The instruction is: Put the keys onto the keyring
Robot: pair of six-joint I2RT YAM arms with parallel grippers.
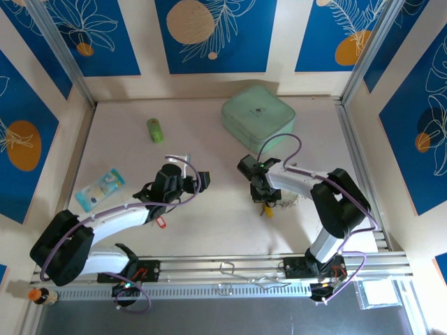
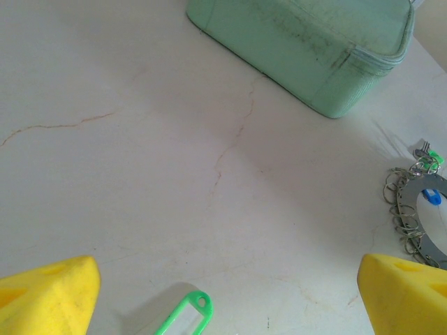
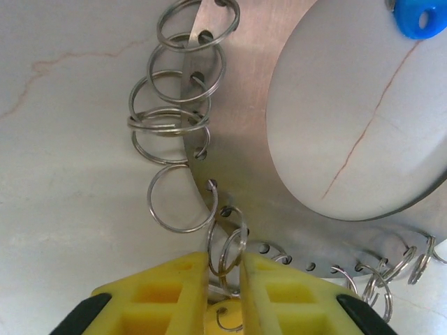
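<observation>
Work unfinished: red key [image 1: 162,222] lies loose on bench [image 1: 209,230]; right jaws clamped on loop [image 3: 232,241] of keyring [image 3: 244,139], left jaws apart.

No text can be read in any view. A small dark mark [image 1: 256,110] is seen on the lid of the green box [image 1: 241,124], and some print is seen on the blue packet [image 1: 101,188], but both are too small for letters or numbers to be made out.
</observation>
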